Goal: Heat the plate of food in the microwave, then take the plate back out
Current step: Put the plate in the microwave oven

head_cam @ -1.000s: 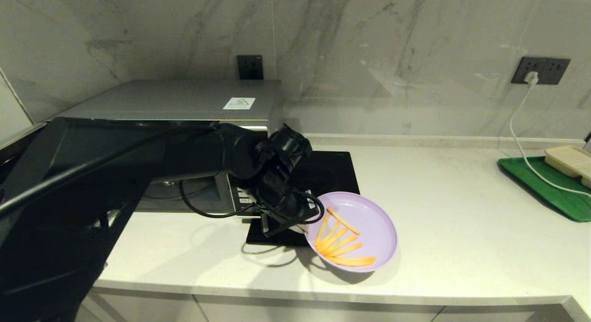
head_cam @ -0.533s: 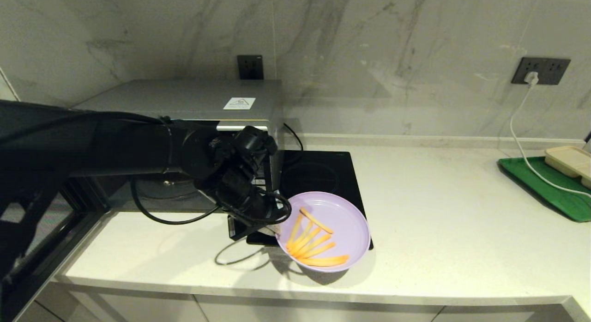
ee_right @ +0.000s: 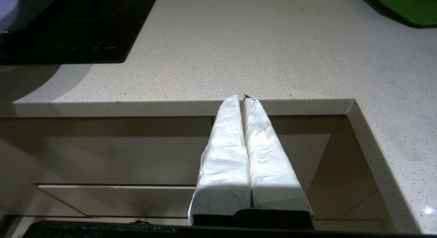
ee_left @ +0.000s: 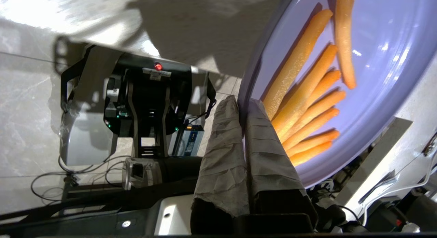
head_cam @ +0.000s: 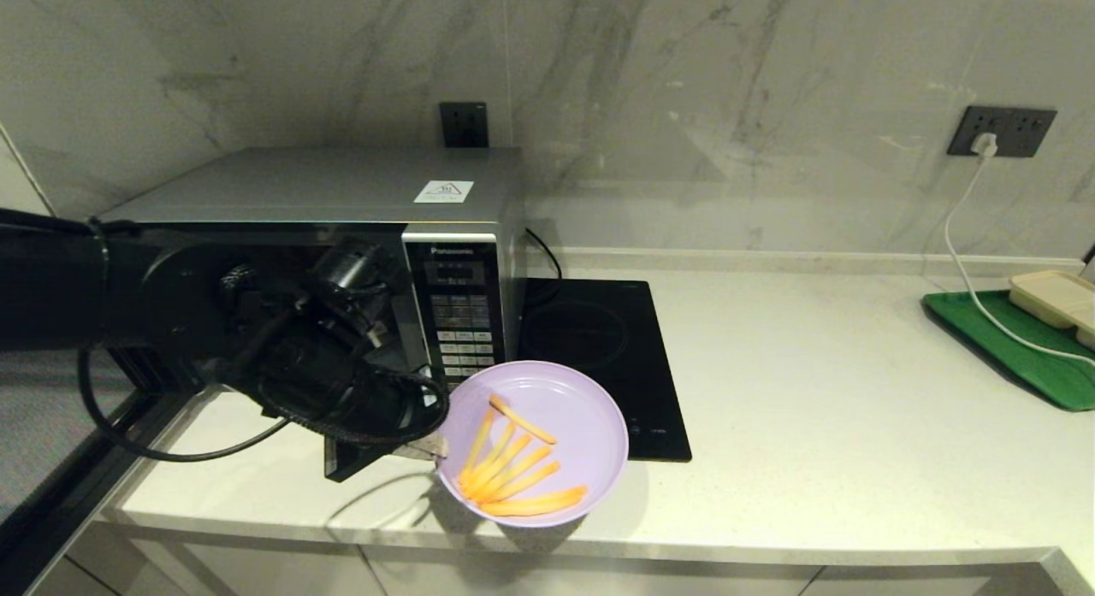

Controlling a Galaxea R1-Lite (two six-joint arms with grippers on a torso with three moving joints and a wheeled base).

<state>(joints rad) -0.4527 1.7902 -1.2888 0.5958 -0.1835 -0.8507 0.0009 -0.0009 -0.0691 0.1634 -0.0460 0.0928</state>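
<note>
In front of the microwave, above the countertop's front edge, the left gripper pinches the near-left rim of the plate of food, which extends rightward from its fingers. The right gripper sits closed and empty above the counter edge.

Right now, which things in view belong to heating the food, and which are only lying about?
Belong to the job:
- plate of food, its rim clamped by the left gripper
- microwave

Lying about:
- induction cooktop
- green tray
- beige container
- right gripper, parked above the counter edge
</note>
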